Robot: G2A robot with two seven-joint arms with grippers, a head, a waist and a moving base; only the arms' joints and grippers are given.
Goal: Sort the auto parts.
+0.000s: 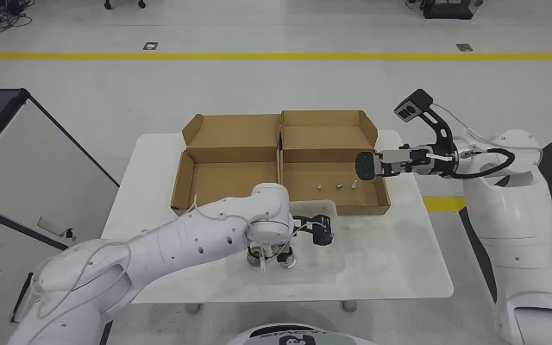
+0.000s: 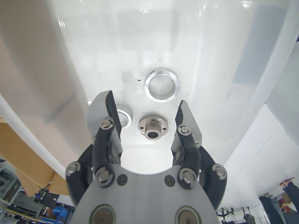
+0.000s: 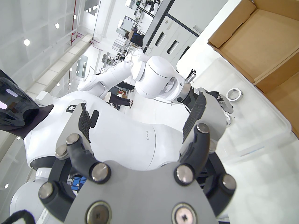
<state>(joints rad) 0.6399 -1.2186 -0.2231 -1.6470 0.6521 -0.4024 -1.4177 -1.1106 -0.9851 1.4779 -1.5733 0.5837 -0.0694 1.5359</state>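
Left wrist view: my left gripper [image 2: 145, 102], jaws apart, hangs over a hub [image 2: 152, 129] in the bin [image 2: 93, 36]; I'd lower squarely, miss the nearby ring [image 2: 126, 115], and pinch its collar.

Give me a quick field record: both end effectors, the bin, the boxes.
left end effector: open, low inside the clear bin, fingers either side of the flanged hub, not touching it
bin contents: flanged hub, large ring, second ring partly hidden behind one finger
right end effector: open, holding nothing, above the right cardboard box
right box contents: small metal parts
left cardboard box: open, beside the right one
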